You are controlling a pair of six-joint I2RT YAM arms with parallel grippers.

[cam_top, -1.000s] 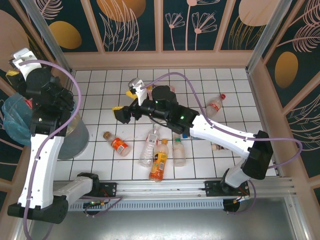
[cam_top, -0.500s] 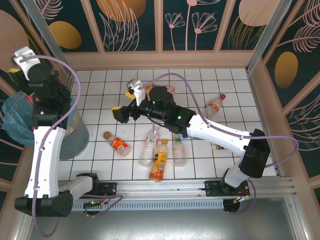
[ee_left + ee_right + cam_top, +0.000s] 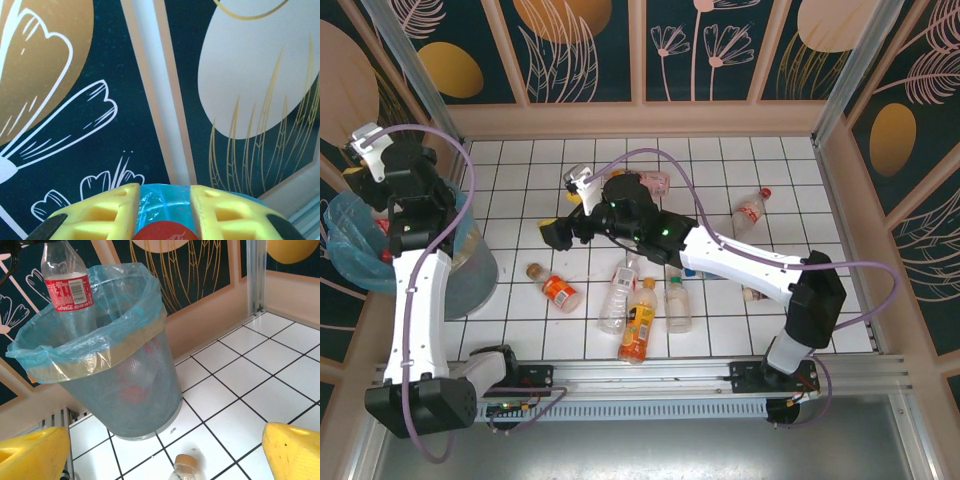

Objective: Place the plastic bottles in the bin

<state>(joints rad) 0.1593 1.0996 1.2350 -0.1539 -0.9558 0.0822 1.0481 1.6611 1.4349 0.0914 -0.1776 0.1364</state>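
Your left gripper [image 3: 162, 220] is closed narrowly on a clear plastic bottle with a red label [image 3: 67, 289]. You hold it over the mouth of the round grey mesh bin lined with a light-blue bag [image 3: 131, 390], its lower end behind the bag's rim. The bin stands at the left edge of the white tiled table [image 3: 720, 165]. Your right gripper [image 3: 570, 212] is spread wide and holds nothing, above the tiles left of the table's middle. Towards the front edge lie a small orange-labelled bottle [image 3: 560, 292], a clear bottle [image 3: 617, 296] and an orange-filled bottle [image 3: 638, 322]; another red-labelled bottle [image 3: 750, 210] lies towards the right edge
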